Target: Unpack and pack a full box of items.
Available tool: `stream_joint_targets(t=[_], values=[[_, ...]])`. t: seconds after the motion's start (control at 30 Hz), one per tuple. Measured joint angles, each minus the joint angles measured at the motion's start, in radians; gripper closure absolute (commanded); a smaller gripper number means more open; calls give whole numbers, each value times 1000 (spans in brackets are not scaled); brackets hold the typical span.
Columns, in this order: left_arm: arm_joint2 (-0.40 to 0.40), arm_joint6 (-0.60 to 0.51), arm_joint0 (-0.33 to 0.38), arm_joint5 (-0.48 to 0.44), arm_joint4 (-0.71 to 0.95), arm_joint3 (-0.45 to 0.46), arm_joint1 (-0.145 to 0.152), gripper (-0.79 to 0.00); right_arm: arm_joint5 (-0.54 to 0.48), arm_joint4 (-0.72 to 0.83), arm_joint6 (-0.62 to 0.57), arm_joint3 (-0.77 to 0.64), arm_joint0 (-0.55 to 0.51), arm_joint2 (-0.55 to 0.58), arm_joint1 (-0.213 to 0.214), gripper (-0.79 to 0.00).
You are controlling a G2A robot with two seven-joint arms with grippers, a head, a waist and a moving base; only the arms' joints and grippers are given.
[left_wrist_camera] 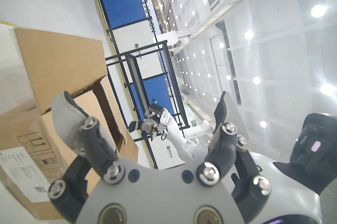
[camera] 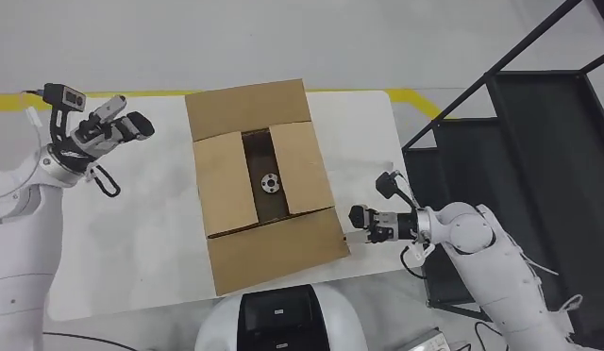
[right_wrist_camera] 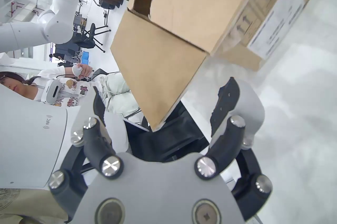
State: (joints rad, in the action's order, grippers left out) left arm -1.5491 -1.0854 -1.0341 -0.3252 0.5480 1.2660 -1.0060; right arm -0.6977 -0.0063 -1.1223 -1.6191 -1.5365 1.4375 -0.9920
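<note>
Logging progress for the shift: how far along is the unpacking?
Done: the box has its outer flaps open. In hand: nothing; left claw and right claw are open, empty, either side of the box. Left: the two inner flaps half-cover the opening, and a round item sits inside.

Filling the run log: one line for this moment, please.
box: side flaps folded in, round part inside | left gripper: open, clear of box | right gripper: open, at near flap corner

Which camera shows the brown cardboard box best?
The top view: the brown cardboard box sits whole on the white table, flaps part open, a small round item inside. The left wrist view shows one labelled side and raised flaps; the right wrist view shows a flap corner and a labelled side, close up.
</note>
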Motion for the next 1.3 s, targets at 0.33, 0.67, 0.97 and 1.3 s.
stream_joint_targets(t=[0.33, 0.67, 0.97, 1.3], values=[[61, 75, 126, -41, -89, -160, -9, -785, -32, 107, 32, -26, 13, -154, 5, -785], [117, 61, 159, -59, -111, -172, -16, -785, -87, 359, 87, -62, 123, -293, 47, -785], [61, -96, 79, 22, -67, -10, 8, -785, -75, 374, 133, 136, 326, -398, 29, -785], [7, -332, -134, 122, -48, 247, 41, -785, 62, 79, 343, 197, 432, -453, -6, -785]])
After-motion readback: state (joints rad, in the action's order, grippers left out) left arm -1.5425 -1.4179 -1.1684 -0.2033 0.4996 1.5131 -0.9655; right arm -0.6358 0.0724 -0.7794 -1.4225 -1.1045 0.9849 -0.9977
